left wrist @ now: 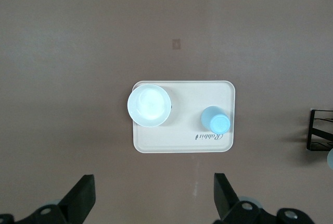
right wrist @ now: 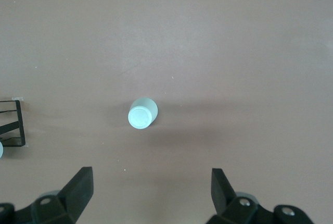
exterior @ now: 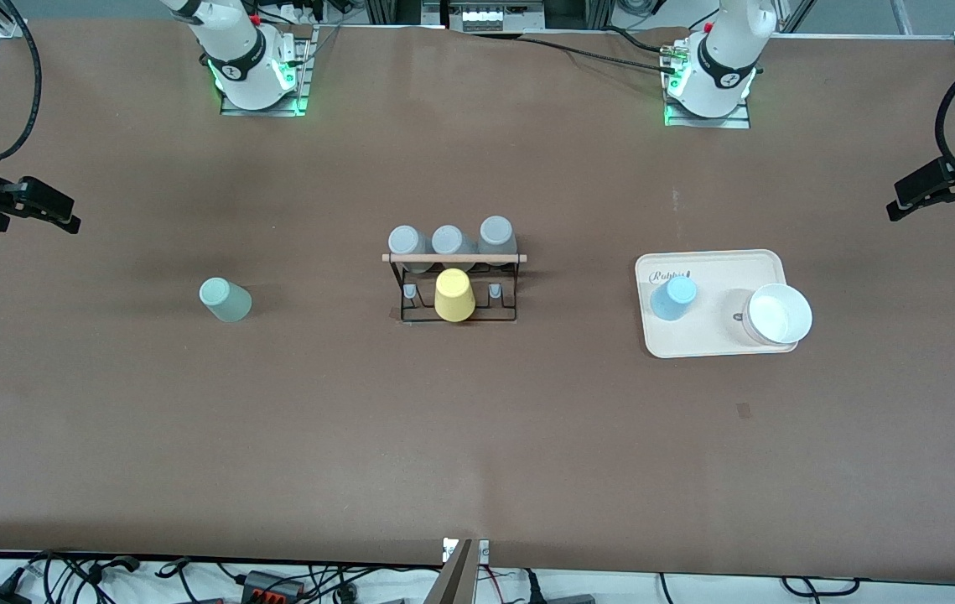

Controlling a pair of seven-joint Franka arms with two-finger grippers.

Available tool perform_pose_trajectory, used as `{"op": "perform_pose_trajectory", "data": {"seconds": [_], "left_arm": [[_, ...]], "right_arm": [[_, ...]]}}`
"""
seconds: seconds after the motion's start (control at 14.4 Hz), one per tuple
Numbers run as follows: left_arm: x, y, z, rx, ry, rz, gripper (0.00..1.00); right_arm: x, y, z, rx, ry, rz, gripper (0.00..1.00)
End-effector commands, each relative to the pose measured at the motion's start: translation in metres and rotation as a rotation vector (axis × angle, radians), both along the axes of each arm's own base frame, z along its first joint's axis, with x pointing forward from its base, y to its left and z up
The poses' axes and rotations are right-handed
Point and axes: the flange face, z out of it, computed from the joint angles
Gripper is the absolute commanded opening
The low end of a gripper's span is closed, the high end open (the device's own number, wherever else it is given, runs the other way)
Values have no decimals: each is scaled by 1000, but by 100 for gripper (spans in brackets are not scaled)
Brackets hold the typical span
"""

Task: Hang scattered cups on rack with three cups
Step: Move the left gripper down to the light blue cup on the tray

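Pre-grasp: both grippers' jaws spread, empty, high. Next: right gripper (right wrist: 148, 195) drops on mint cup (exterior: 225, 299); left gripper (left wrist: 153, 198) on blue cup (exterior: 673, 298) in tray (exterior: 716, 346); then rack (exterior: 454, 285).

A brown table (exterior: 477, 436) carried a black wire rack (exterior: 458, 289) at its middle. A mint green cup (exterior: 225, 299) stood upside down toward the right arm's end, and a cream tray (exterior: 716, 340) lay toward the left arm's end.
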Motion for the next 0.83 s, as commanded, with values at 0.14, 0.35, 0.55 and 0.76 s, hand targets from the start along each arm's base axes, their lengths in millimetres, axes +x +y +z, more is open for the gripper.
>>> {"op": "perform_pose_trajectory", "data": {"seconds": [0.14,0.35,0.55,0.76], "left_arm": [[-2,2,2,17,-3,8,100],[1,-5,-20,6,81,-3,100],[15,-19,-58,1,156,-11,100],[29,-45,-89,-18,168,-4,100]], "right_arm": [[-12,-2,2,-8,4,14,100],[-12,-2,2,-8,4,14,100],[-12,-1,0,-6,9,15,100],[-13,-2,1,-6,12,14,100]]}}
